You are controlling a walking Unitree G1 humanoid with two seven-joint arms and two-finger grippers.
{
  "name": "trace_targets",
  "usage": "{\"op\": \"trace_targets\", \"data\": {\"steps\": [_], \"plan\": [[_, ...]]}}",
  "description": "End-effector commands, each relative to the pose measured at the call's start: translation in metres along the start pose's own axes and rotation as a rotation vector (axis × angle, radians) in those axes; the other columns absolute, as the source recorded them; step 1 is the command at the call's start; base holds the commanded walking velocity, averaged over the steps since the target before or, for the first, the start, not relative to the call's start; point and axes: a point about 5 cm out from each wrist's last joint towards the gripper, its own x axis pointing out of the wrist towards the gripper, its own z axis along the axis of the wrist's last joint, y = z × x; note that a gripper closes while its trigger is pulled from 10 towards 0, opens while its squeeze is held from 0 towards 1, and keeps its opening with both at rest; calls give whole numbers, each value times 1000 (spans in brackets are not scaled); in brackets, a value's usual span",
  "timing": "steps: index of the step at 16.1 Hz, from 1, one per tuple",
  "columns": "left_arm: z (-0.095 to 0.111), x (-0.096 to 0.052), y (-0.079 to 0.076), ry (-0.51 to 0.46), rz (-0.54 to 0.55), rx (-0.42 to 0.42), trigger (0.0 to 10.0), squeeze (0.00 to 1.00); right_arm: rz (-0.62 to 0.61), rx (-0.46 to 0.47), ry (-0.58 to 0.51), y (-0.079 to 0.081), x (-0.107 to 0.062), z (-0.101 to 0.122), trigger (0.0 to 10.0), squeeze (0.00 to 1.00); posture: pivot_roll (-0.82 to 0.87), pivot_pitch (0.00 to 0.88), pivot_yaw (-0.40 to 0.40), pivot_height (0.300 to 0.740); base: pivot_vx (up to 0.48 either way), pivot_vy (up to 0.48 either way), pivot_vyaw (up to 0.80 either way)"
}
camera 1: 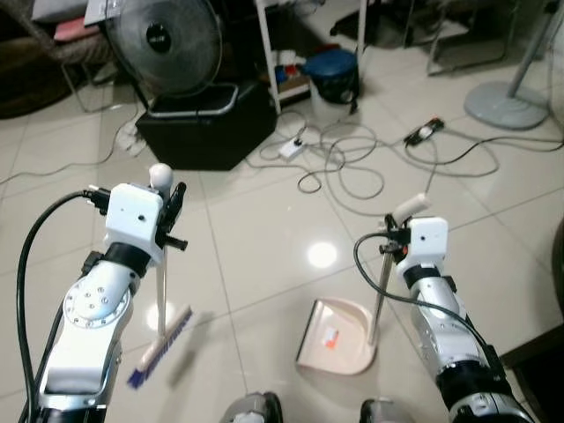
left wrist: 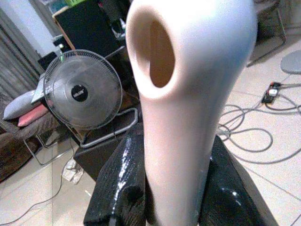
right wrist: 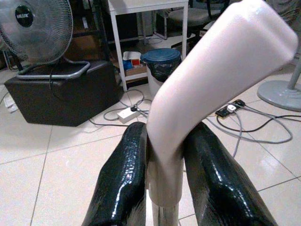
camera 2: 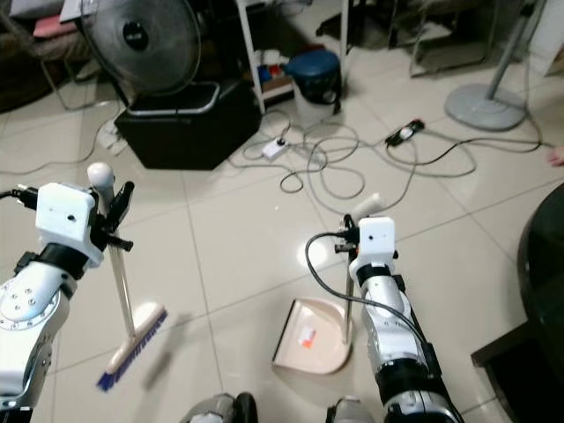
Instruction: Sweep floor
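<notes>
My left gripper is shut on the cream handle of a broom, held upright at my left. Its blue-bristled head hangs just above the tiled floor. In the left wrist view the handle top stands between the black fingers. My right gripper is shut on the upright handle of a beige dustpan, whose pan lies flat on the floor at my right. The right wrist view has the bent handle grip clamped between the fingers.
A tangle of cables and a power strip lie on the floor ahead. A black box carries a fan. A blue-lidded bin stands by a white shelf leg; another fan's base sits far right.
</notes>
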Motion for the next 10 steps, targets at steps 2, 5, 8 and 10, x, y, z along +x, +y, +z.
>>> {"op": "trace_targets", "data": {"steps": [2, 5, 8, 10], "plan": [[8, 1, 8, -23, 14, 30, 10000, 0, 20, 2, -28, 3, 3, 4, 10000, 0, 98, 184, 179, 740, 0, 0, 0], [8, 1, 3, -27, 12, 20, 10000, 0, 47, -61, -45, 5, -3, -1, 10000, 0, 94, 181, 169, 740, 0, 0, 0], [7, -1, 2, -24, 9, 11, 10000, 0, 83, -89, -66, 12, -11, -6, 10000, 1000, 91, 175, 163, 740, 0, 0, 0], [7, -1, 1, -24, 7, 8, 10000, 0, 71, -88, -72, 10, -13, -6, 10000, 1000, 87, 174, 164, 740, 0, 0, 0]]}}
